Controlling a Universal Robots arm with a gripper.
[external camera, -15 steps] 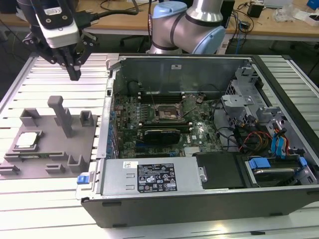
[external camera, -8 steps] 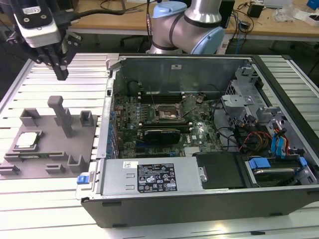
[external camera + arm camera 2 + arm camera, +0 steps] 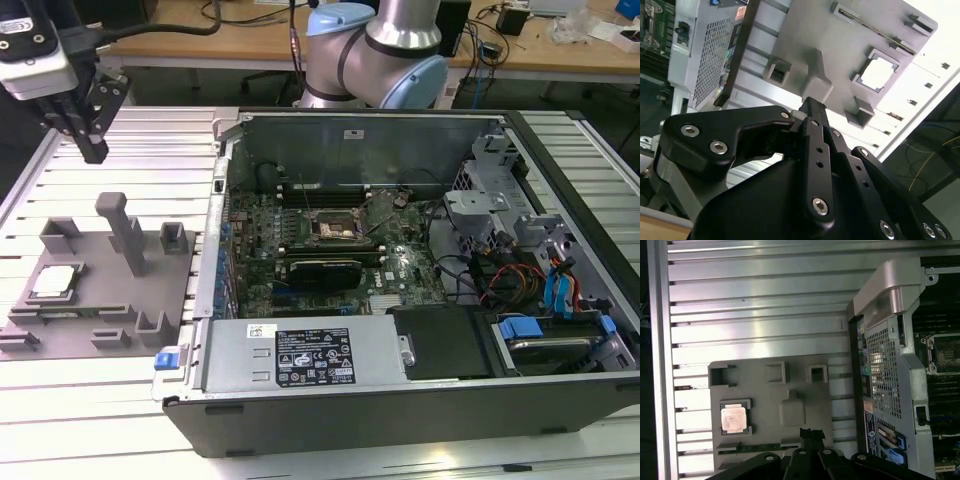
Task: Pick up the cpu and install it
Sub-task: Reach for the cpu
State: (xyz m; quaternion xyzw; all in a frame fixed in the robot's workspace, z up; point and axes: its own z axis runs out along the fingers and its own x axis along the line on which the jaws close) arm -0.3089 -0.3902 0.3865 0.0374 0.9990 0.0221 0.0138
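Exterior view: cpu [image 3: 55, 282] in grey tray [image 3: 105, 297] recess; end effector [image 3: 93, 152] apart, pressed together, empty.

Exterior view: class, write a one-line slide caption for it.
Gripper hangs above the grey tray holding the cpu, beside the open computer case with its motherboard socket.

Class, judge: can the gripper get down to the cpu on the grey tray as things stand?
Probably yes: the cpu lies uncovered in the grey tray, the gripper hangs free above that tray, and the tall post stands aside.
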